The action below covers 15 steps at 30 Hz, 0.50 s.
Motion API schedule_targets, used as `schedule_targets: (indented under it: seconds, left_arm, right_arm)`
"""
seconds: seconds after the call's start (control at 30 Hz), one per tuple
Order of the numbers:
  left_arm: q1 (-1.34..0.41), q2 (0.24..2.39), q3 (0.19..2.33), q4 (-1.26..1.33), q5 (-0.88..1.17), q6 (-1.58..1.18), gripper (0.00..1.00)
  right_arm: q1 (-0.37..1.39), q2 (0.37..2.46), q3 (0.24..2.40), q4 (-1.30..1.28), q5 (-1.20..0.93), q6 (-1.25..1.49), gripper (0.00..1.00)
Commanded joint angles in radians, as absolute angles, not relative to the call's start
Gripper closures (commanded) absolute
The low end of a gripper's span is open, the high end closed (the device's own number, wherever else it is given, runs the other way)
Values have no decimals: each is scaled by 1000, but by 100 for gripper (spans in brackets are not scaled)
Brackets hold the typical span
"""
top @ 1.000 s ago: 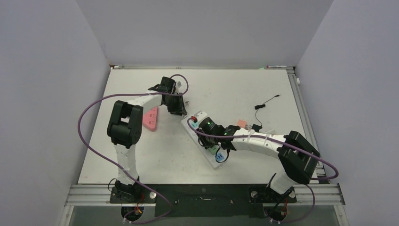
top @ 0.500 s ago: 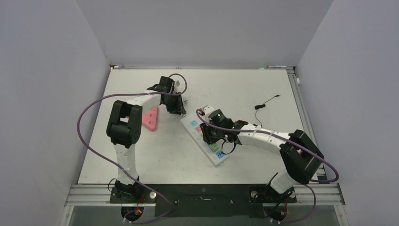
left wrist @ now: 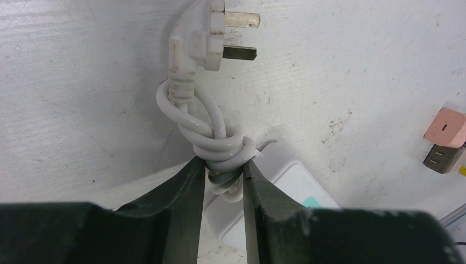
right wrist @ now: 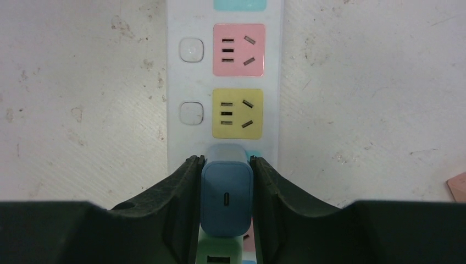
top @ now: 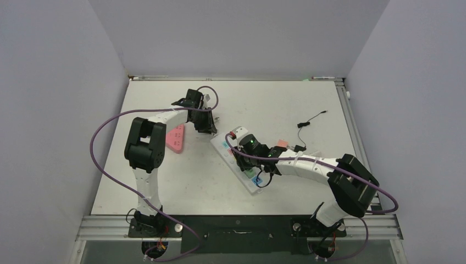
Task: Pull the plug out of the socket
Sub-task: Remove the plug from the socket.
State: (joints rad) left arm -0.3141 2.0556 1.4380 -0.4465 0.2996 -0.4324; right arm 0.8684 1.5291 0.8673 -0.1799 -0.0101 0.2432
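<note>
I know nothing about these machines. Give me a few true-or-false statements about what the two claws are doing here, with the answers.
1. The right gripper is closed on a blue plug. True.
2. The pink socket has a plug in it. False: its slots are bare.
3. The left gripper pinches a knotted white cable. True.
4. The white plug at that cable's end sits in a wall outlet. False: it lies on the table with its prongs exposed.
5. The yellow socket lies between the pink socket and the blue plug. True.
</note>
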Motion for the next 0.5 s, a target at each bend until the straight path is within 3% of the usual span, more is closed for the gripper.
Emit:
schedule_targets:
  seconds: [0.0, 0.47]
  left_arm:
    - [-298, 2084, 1448, -450, 243, -396, 100]
    - [-296, 2086, 1448, -452, 241, -394, 100]
  right_arm:
    - [928, 1478, 850, -205, 225, 233, 95]
    - [1051, 1506, 879, -245, 441, 199, 95]
